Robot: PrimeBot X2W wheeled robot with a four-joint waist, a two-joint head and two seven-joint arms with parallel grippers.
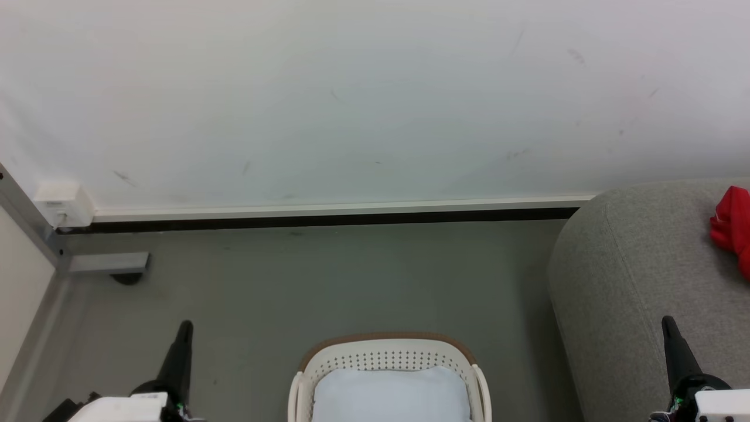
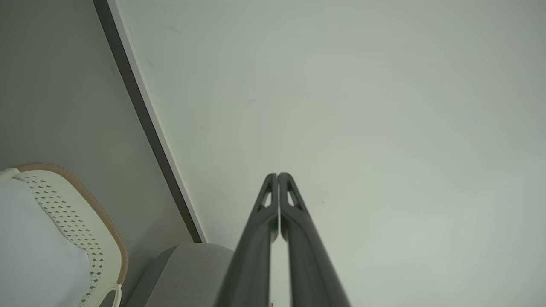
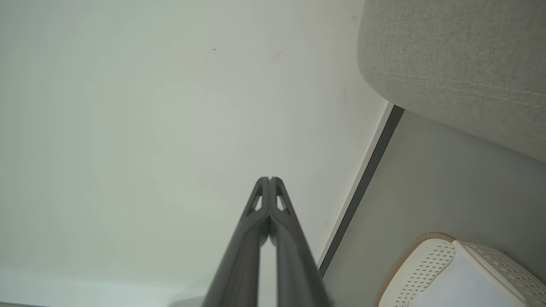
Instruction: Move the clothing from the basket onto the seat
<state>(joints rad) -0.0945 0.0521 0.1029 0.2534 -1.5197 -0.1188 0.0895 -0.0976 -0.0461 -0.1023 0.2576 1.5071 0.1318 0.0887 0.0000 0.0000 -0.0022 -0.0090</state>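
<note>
I stand in a bare test room fitted with home things: a scuffed white wall (image 1: 375,105) across the upper frame, a black skirting strip (image 1: 328,221), a grey floor (image 1: 351,281), a metal rail (image 1: 105,264) at left, a grey seat (image 1: 633,275) at right, a laundry basket (image 1: 387,358) bottom centre.

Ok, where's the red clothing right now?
In the head view, the bright red soft clothing lies on top of the large grey woven-fabric seat at the far right edge, up and right of the cream perforated plastic basket.
</note>
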